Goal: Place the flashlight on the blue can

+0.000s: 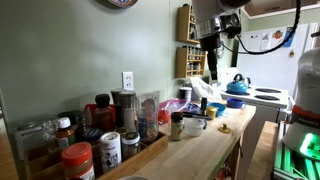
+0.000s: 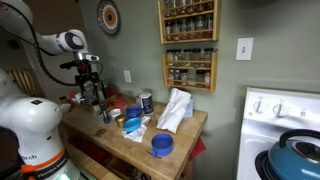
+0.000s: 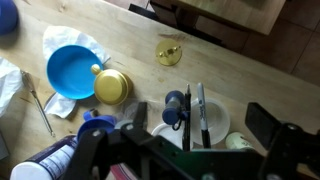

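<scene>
Looking down in the wrist view, there is a blue bowl, a gold lid, then the small blue can with the flashlight lying just to its right. The gripper hangs above them, spread wide and empty. Only the exterior views show the blue kettle on the stove, far right.

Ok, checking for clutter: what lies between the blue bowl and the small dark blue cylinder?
A round gold object, right beside the blue bowl; the wrist view shows it.
</scene>
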Motion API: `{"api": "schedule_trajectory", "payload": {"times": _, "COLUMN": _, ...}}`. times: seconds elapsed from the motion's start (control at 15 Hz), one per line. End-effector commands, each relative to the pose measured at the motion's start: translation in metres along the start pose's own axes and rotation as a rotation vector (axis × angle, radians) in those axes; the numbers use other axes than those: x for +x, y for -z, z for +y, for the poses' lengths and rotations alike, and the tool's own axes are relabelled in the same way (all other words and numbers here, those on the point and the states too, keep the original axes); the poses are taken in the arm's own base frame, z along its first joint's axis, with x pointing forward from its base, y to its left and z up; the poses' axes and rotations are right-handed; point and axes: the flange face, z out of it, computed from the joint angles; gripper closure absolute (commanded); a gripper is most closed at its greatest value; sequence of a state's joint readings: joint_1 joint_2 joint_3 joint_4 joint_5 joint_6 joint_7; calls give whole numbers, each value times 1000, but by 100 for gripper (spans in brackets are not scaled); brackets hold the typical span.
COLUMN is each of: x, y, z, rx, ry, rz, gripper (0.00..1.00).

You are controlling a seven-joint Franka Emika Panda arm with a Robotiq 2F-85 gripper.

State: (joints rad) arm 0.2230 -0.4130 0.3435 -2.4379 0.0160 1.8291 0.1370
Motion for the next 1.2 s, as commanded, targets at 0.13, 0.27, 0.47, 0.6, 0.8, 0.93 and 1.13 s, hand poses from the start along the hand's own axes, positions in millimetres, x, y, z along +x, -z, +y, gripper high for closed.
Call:
{"api": "schedule_trajectory", "payload": {"times": 0.13, "x": 40, "y": -47, "z": 18, "rx": 97, "ry": -33, "rz": -11, "gripper": 0}}
{"api": "schedule_trajectory", "payload": {"times": 0.27, "x": 53, "y": -67, "z": 28, "rx": 106, "ry": -59, "rz": -29, "gripper": 0}}
{"api": "schedule_trajectory", "payload": {"times": 0.47, "x": 58, "y": -95, "z": 40, "rx": 121, "ry": -83, "rz": -90, "gripper": 0}}
{"api": "schedule_trajectory", "payload": {"times": 0.6, "x": 63, "y": -109, "z": 42, "rx": 139, "ry": -91, "rz": -120, "gripper": 0}}
{"api": "schedule_trajectory", "payload": {"times": 0.8, "x": 70, "y": -115, "z": 37, "rx": 146, "ry": -72, "rz": -136, "gripper": 21}}
{"api": "schedule_trajectory", "payload": {"times": 0.93, "x": 74, "y": -113, "z": 32, "rx": 148, "ry": -57, "rz": -124, "gripper": 38}}
{"api": "schedule_trajectory", "payload": {"times": 1.13, "x": 77, "y": -108, "z": 29, "rx": 146, "ry": -44, "rz": -100, "gripper": 62}}
